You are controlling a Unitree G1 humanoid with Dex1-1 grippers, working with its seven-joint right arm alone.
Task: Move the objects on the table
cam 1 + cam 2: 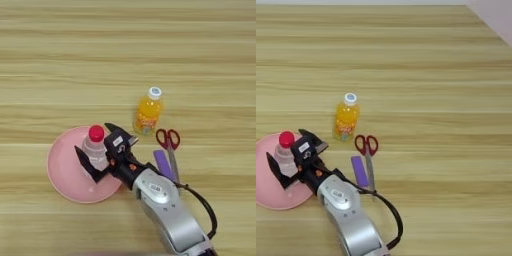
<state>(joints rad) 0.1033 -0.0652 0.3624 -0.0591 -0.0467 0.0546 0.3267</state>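
The robot's right gripper (97, 152) has two black fingers spread wide, one on each side of the clear plastic bottle with the red cap (95, 148). The bottle stands up on the round pink plate (62, 170), near the plate's right side. The fingers look like they are around the bottle, but I cannot tell if they press on it or just sit beside it. I think the fingers are this wide because the bottle is fat and has to fit between them. The small orange juice bottle with the white cap (148, 112) stands up on the light tan wooden table (125, 50), off the plate, up and to the right. The red-handled scissors (169, 145) lie flat near it, and the small purple block (164, 165) lies just beside the blades. The silver arm passes close by the block. The left eye view shows the whole plate. In the right eye view the plate is cut off at the edge, but a pale corner past the table's far right end shows there.
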